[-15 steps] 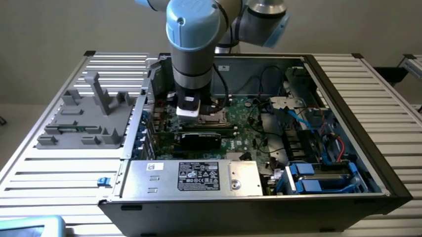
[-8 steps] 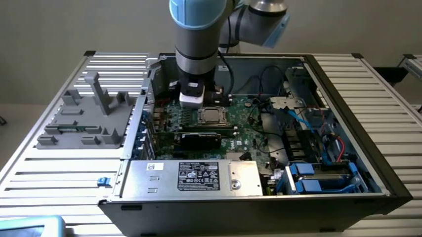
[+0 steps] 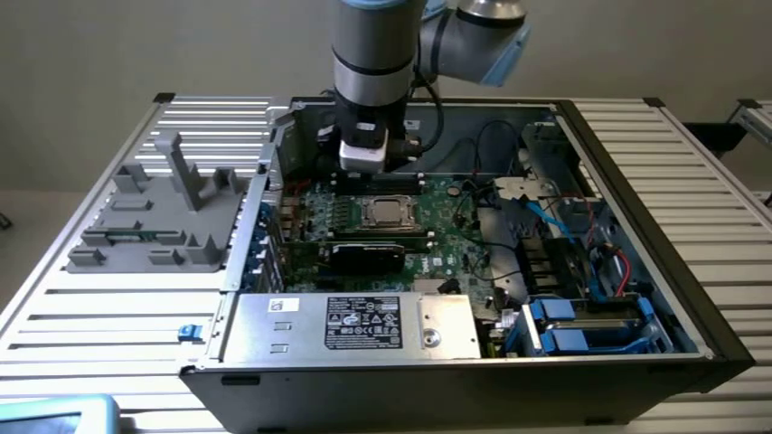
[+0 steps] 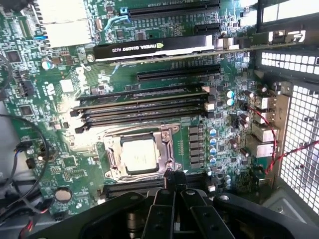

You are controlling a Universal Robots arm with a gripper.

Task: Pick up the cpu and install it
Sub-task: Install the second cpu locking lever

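The cpu, a silvery square chip, lies flat in its socket on the green motherboard inside the open computer case. A metal socket frame surrounds it. My gripper hangs a little above the board, just beside the socket's edge. Its black fingers are pressed together with nothing between them. In the exterior view the arm comes down from above, and its wrist sits just behind the cpu, toward the back wall of the case.
A black graphics card and memory slots flank the socket. The silver power supply box fills the case's front. Cables and blue drive bays are at the exterior view's right. A grey fixture stands on the slatted table.
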